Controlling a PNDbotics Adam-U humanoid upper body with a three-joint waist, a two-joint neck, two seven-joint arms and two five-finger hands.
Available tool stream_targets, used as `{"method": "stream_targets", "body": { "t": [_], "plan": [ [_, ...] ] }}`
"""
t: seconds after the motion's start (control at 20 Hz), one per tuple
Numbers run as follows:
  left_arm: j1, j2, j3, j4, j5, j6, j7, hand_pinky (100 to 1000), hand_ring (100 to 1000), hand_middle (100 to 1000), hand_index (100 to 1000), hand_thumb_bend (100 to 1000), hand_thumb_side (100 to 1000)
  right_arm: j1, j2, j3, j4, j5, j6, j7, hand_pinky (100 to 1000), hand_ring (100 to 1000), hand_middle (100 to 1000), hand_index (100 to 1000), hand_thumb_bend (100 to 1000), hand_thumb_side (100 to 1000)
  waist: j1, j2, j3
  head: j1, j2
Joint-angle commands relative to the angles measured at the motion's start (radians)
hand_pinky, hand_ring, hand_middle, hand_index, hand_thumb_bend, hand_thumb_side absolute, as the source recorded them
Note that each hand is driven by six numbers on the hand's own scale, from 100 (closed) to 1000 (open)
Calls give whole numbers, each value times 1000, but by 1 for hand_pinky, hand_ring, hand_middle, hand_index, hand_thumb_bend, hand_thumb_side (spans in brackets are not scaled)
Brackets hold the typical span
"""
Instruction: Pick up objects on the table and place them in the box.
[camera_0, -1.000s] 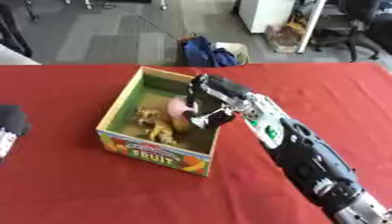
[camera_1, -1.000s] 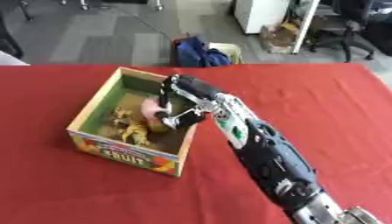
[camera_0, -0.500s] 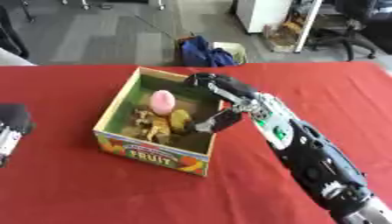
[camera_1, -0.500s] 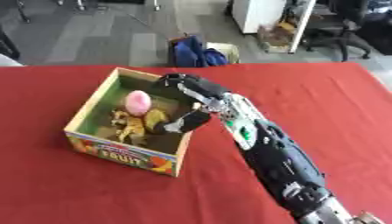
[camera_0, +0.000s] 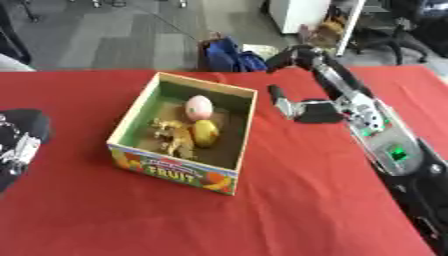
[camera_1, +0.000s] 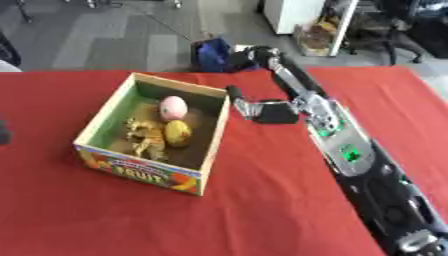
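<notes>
A cardboard fruit box (camera_0: 175, 172) stands on the red table (camera_0: 297, 210), left of centre. Inside it lie a pink egg-shaped thing (camera_0: 199, 106), a yellow fruit (camera_0: 206, 132) and a brownish toy animal (camera_0: 173, 137). My right hand (camera_0: 313, 111) hovers just right of the box's far right corner, outside it, open and holding nothing. Its fingers (camera_1: 236, 95) point towards the box. My left hand (camera_0: 17, 142) shows as a black and silver shape at the left edge, well above the table.
A blue bag (camera_0: 229, 56) lies on the floor just beyond the table's far edge. Office chairs (camera_0: 411, 30) and a white cabinet (camera_0: 302, 12) stand further back. Red cloth stretches in front of and to the right of the box.
My right hand held the pink thing over the box, let it go inside, then drew back to the right, out of the box. The left hand stayed at the left edge.
</notes>
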Motion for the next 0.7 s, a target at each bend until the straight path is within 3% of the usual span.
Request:
{"method": "stream_targets", "body": {
  "t": [0.05, 0.35, 0.7],
  "plan": [
    [-1, 27, 13, -12, -5, 0, 8, 686, 621, 578, 694, 411, 489, 42, -61, -51, -131, -126, 34, 5, 749, 692, 596, 750, 100, 212, -1, -20, -4, 25, 27],
    [13, 23, 21, -6, -9, 2, 20, 686, 621, 579, 693, 412, 494, 196, -50, -136, -231, -213, 80, -6, 744, 684, 585, 744, 100, 229, -5, -22, -23, 85, 64],
    [21, 22, 25, -5, -12, 2, 27, 686, 623, 583, 692, 414, 493, 278, -12, -177, -254, -221, 112, -12, 734, 672, 577, 741, 100, 254, -2, -25, -30, 114, 88]
  ]
}}
